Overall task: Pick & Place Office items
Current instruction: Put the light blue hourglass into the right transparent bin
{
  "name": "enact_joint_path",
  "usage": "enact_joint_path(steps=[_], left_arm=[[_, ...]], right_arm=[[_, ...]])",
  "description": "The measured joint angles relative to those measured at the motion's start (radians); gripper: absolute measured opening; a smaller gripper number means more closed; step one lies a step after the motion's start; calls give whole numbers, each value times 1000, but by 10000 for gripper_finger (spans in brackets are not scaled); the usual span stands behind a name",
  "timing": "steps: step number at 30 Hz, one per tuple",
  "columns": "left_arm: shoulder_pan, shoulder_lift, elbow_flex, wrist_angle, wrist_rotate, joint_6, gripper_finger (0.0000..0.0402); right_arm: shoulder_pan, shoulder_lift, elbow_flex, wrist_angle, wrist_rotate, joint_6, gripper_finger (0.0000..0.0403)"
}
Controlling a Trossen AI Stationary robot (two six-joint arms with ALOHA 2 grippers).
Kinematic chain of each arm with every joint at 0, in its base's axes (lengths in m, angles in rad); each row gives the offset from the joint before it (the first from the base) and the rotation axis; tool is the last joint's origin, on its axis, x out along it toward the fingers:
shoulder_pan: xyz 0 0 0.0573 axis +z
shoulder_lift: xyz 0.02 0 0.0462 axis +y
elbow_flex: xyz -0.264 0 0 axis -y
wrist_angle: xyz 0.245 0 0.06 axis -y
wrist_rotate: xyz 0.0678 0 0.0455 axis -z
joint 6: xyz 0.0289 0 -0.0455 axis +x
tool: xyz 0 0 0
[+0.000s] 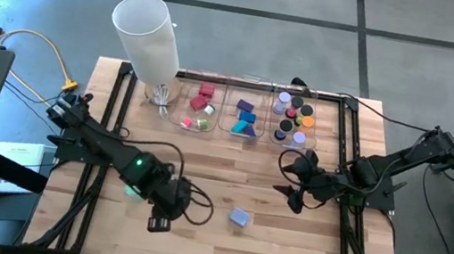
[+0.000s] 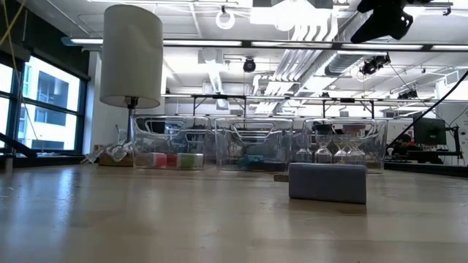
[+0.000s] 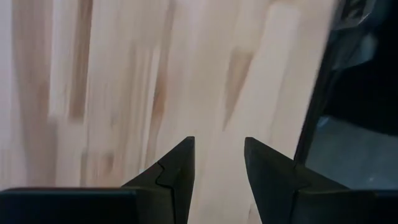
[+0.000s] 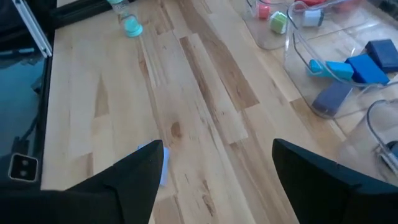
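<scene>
A lavender block [image 1: 239,217] lies flat on the bare wood near the table's middle. The low view shows it as a grey-purple slab [image 2: 327,183], and in the right wrist view its corner [image 4: 161,163] peeks out beside one finger. My right gripper [image 1: 285,183] [image 4: 217,171] hangs open, to the block's right and farther back. My left gripper [image 1: 160,222] [image 3: 219,163] is open over bare wood, left of the block near the near edge. Other coloured pieces sit in three clear bins [image 1: 242,131] along the far edge.
A tall white cylinder [image 1: 146,32] stands at the far left, next to the bins. The left bin holds red, pink and green pieces [image 1: 200,105], the middle bin blue, purple and teal ones [image 4: 357,67], and the right bin round rolls [image 1: 293,117]. A small teal-tipped piece [image 4: 130,26] lies under my left arm.
</scene>
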Motion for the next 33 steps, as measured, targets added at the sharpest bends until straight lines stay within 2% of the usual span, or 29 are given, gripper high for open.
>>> enact_joint_path(steps=[5, 9, 13, 20, 23, 30, 33], left_arm=[[-72, 0, 0, -161, -9, -65, 134], [-148, 0, 0, -256, -129, -69, 134], [-206, 0, 0, -257, -254, -114, 134], [-236, 0, 0, -258, -251, -159, 139], [-236, 0, 0, -257, -254, -175, 162], [-236, 0, 0, -270, -261, -180, 246], [-240, 0, 0, -266, -254, -180, 266]], right_arm=[[0, 8, 0, 3, 0, 66, 289], [6, 45, 0, 13, 5, 103, 289], [12, 111, 0, 50, 5, 116, 289], [11, 195, 0, 138, -14, 117, 289], [11, 200, 0, 181, -27, 117, 289], [11, 201, 0, 248, -27, 112, 289], [11, 201, 0, 249, -27, 112, 289]])
